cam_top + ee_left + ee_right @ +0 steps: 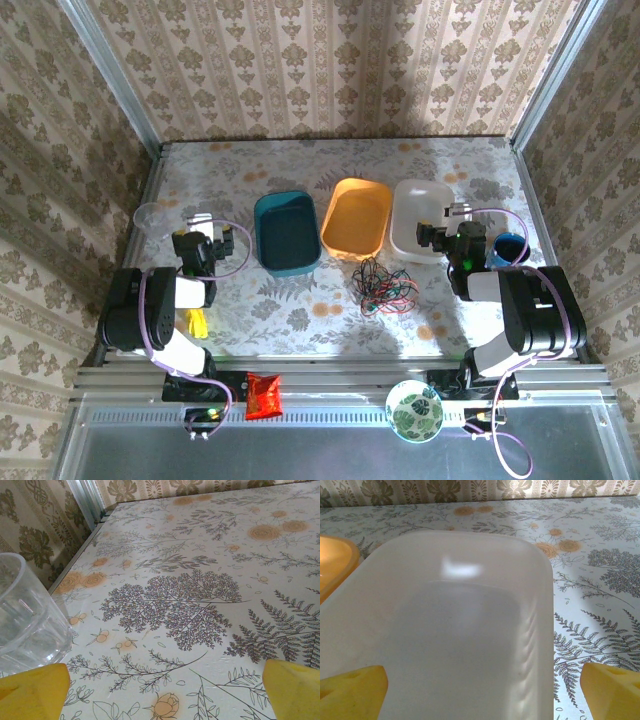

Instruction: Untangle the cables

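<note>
A knot of thin cables [385,287], red, black and green strands looped through one another, lies on the floral-patterned table [290,305] just in front of the orange bin [357,215] and the white bin [415,208], with neither arm touching it. The teal bin [287,233] stands beside the orange one at the left of the row. The left hand [162,695] is spread wide and holds nothing, its yellow fingertips [31,694] framing bare tabletop, with a clear plastic cup [27,620] just beside the left finger near the table's edge. The right hand [482,690] is likewise fully spread and holding nothing, poised above the near end of the white bin, to the right of the tangle. A blue cup [508,247] sits beside the right arm. On the near rail between the two bases lie a red packet [264,395] and a green patterned bowl [414,410]
</note>
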`<state>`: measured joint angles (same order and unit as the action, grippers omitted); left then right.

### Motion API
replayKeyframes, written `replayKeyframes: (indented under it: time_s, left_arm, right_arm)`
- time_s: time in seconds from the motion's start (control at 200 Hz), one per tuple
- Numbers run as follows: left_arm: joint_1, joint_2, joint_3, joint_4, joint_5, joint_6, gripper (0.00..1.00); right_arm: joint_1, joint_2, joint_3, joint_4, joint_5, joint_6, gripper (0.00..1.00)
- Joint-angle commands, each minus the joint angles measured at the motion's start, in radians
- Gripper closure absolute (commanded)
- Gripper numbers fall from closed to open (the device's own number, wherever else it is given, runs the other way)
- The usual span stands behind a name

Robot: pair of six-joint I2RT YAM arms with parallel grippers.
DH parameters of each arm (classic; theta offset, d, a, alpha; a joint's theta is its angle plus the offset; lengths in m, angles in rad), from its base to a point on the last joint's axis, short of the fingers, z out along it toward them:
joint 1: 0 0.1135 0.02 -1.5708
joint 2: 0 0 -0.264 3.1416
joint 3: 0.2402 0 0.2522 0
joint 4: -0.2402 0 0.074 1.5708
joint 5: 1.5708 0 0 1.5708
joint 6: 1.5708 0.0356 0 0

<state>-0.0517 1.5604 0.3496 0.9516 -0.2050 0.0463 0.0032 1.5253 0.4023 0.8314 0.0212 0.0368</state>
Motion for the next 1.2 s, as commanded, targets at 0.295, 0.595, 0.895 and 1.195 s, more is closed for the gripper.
replayKeyframes:
  time_s: [0.295, 0.595, 0.895, 1.195]
  left_arm:
    - [0.006, -0.068, 0.061, -0.116, 0.067, 0.015, 0.0]
    - [-0.183, -0.342, 0.25, -0.616, -0.177, -0.114, 0.0]
    - [-0.721, -0.153, 0.492, -0.8, 0.223, -0.042, 0.0]
    - [-0.895, 0.098, 0.697, -0.912, 0.418, 0.108, 0.0]
  right_arm:
    - [-0.005, 0.006, 0.017, 0.0, -0.012, -0.002, 0.0]
    - [0.045, -0.216, 0.155, -0.441, 0.256, 0.101, 0.05]
    - [0.334, -0.429, 0.319, -1.093, 0.027, 0.352, 0.1]
    - [0.382, -0.514, 0.283, -1.411, -0.084, 0.449, 0.12]
